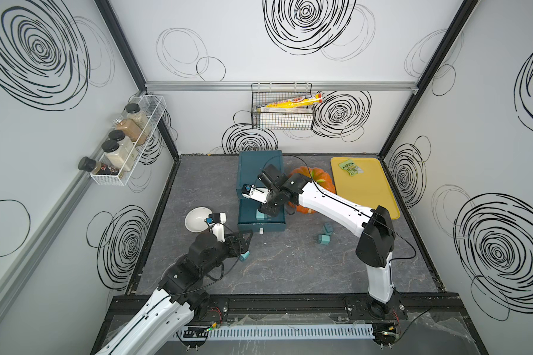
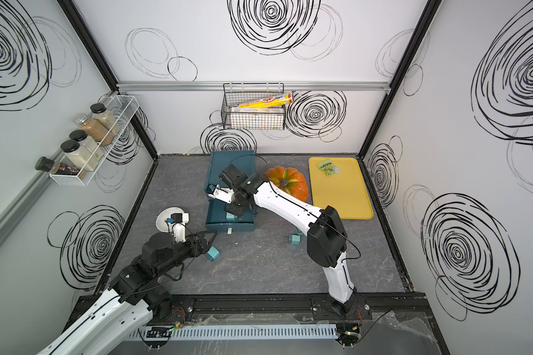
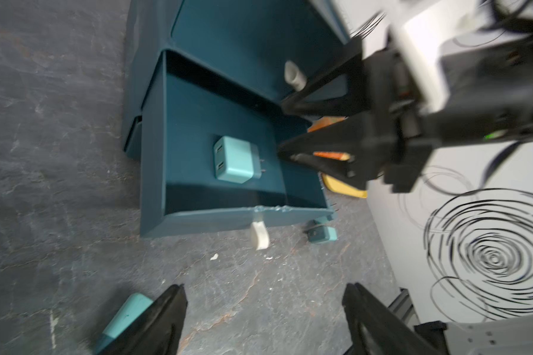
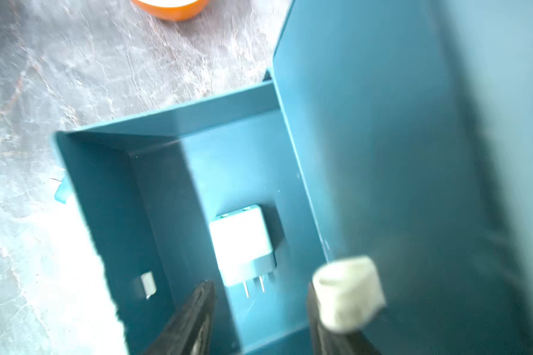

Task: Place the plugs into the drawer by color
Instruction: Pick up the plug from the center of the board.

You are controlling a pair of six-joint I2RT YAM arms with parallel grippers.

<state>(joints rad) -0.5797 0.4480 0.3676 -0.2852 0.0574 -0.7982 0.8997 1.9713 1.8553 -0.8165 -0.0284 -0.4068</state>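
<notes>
My right gripper (image 4: 259, 293) hangs over the pulled-out drawer (image 1: 273, 228) of the dark teal plastic mini chest (image 1: 253, 167), just left of centre in both top views. Its jaws are parted to a middling gap and hold nothing. A light teal cube-shaped plug (image 4: 242, 242) lies flat on the drawer floor well below my fingertips, with its prongs pointing toward them. The wrist view is blurred, so I think there is a wide gap there, but I can't swear to it. My left gripper (image 3: 262, 289) hovers well above the grey marbled tabletop (image 1: 290, 270), to the lower left of the drawer in the top views, with its jaws spread wide and empty. A second teal plug (image 1: 244, 255) rests on the tabletop well below one of its fingers. A third teal plug (image 1: 328, 228) and a fourth teal plug (image 1: 323, 239) lie close together on the tabletop, right of the drawer front and near my right arm. The ribbed orange pumpkin (image 1: 316, 179) sits behind that arm, right of the chest.
</notes>
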